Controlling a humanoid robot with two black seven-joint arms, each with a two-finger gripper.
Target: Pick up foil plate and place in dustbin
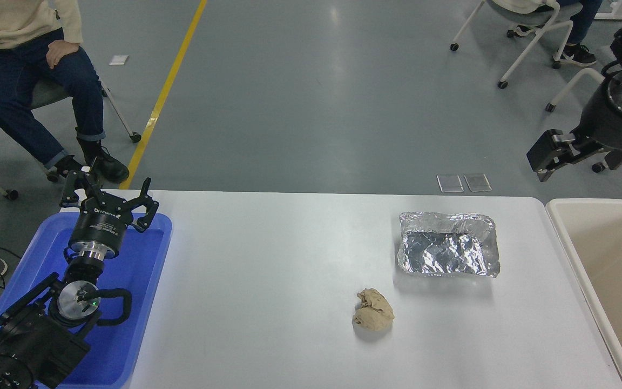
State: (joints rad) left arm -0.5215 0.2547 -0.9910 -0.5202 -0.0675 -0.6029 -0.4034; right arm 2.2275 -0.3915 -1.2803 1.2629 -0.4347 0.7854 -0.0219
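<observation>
Nearest the camera, the left arm lies at the lower left over the bright blue tray (146,302), which sits at the table's left end. The left gripper (110,195) points away toward the far edge with its fingers spread and nothing between them.

Out on the white table (268,281), right of centre and toward the near side, rests a crumpled beige paper ball (373,316). Just beyond it and a little to the right lies the foil plate (447,252), flat on the tabletop with its open side up, its crinkled rim raised all round. It is apart from the paper ball and touched by neither gripper.

At the table's right end stands the dustbin (562,237), its thick cream rim close to the table's edge; the foil plate is near it but clear of it.

Farther off, at the right edge and well above the table, hangs the right arm with the right gripper (542,158) beyond the far edge. Its jaws are wide open with nothing between them, though the angle makes this hard to tell.

On the far left a person (25,65) sits on a chair.
</observation>
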